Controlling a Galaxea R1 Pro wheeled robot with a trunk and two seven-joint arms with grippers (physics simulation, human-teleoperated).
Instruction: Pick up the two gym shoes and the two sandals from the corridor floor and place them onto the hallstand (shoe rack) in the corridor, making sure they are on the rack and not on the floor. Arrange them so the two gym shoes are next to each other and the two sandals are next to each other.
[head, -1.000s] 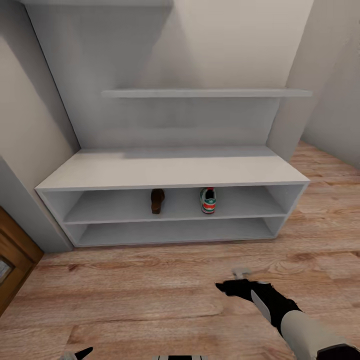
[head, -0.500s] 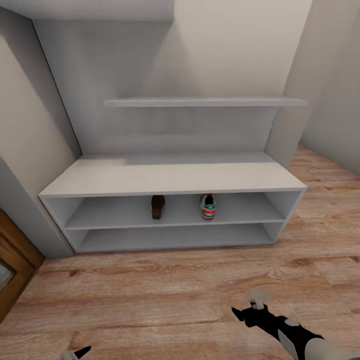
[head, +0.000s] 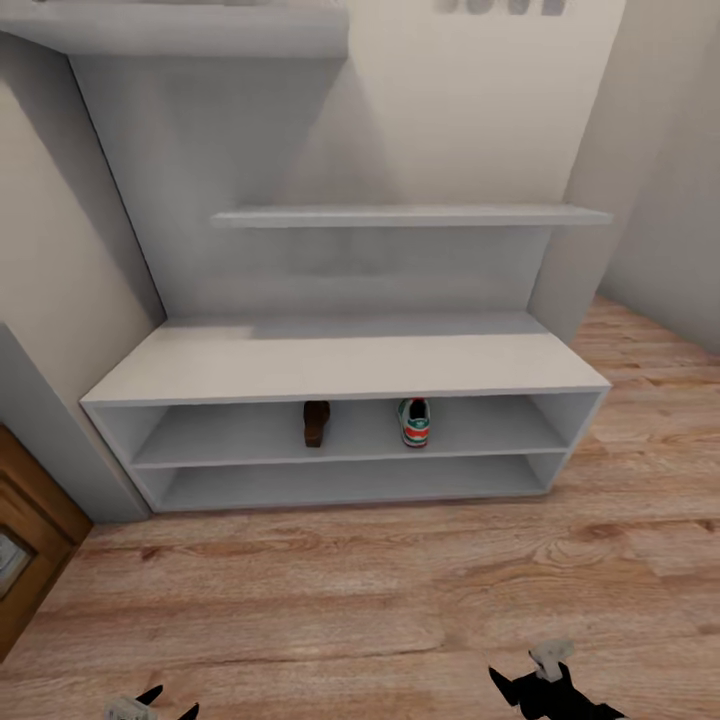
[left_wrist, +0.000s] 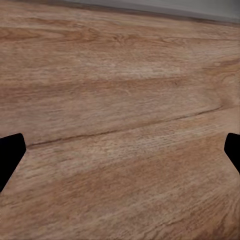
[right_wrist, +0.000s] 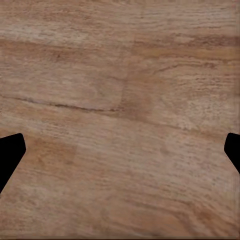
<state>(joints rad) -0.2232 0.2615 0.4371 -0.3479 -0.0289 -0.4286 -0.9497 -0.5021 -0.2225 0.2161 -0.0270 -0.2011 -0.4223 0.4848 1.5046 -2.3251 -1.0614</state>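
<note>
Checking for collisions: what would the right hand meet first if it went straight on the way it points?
Probably the corridor floor. The right hand is open and holds nothing, with bare wood planks between its fingertips; how far off they are is unclear.

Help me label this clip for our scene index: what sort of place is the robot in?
Probably a home entryway or corridor. A pale grey hallstand with two open shelves stands against the wall, holding a sandal and a gym shoe on its upper shelf, with wood-plank corridor floor in front.
</note>
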